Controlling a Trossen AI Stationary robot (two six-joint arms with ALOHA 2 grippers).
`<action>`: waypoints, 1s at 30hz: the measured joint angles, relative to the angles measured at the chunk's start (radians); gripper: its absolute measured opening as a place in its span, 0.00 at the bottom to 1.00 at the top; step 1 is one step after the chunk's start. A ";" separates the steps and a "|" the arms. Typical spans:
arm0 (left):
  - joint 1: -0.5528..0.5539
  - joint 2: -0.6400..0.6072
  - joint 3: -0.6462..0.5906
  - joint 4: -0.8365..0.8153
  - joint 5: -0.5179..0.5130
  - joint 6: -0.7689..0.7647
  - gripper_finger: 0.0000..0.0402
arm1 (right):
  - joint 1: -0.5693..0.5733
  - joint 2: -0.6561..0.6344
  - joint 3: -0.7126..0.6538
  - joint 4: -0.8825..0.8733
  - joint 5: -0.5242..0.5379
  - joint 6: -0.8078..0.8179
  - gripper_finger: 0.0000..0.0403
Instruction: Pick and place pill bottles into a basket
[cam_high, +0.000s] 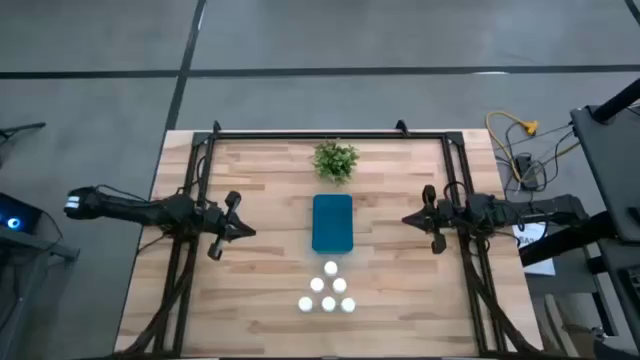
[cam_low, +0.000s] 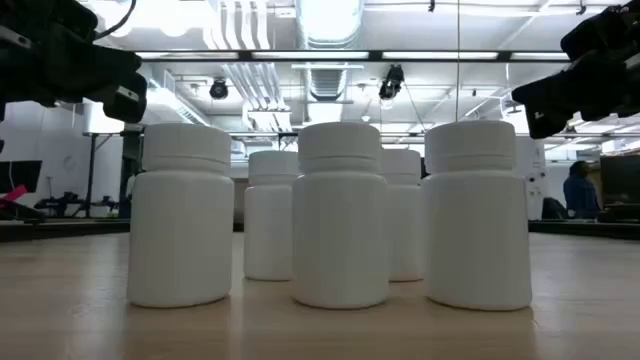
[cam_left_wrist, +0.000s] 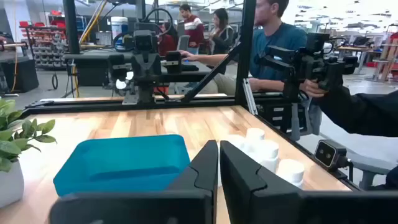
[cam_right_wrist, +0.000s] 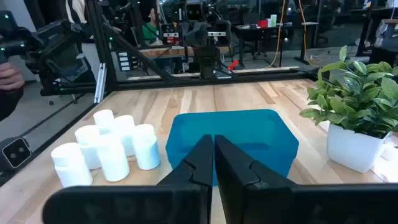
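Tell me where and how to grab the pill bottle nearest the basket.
Grip that pill bottle by its round cap or upper body, coming straight down from above. It stands upright at the tip of the triangular cluster, with two bottles close behind it, so its basket side is clear. Either the left gripper or right gripper, both shut now, would probably reach.

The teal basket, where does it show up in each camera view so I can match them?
High view: the basket lies at table centre, between the plant and the pill bottles.
Low view: not in it; the bottles fill the foreground.
Left wrist view: the basket sits just beyond that arm's fingers, bottles beside it.
Right wrist view: the same, seen from the opposite side.
Shared landmark: the pill bottle cluster, in all four views.
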 joint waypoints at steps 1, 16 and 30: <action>0.000 -0.001 0.000 0.001 0.000 0.000 0.00 | 0.000 0.000 0.000 0.000 0.000 0.000 0.02; 0.000 -0.013 0.000 0.008 0.000 0.000 0.00 | 0.000 0.000 0.000 0.000 0.000 0.002 0.02; 0.000 -0.013 0.000 0.010 0.000 0.000 0.00 | 0.000 0.000 0.000 0.008 0.002 0.001 0.02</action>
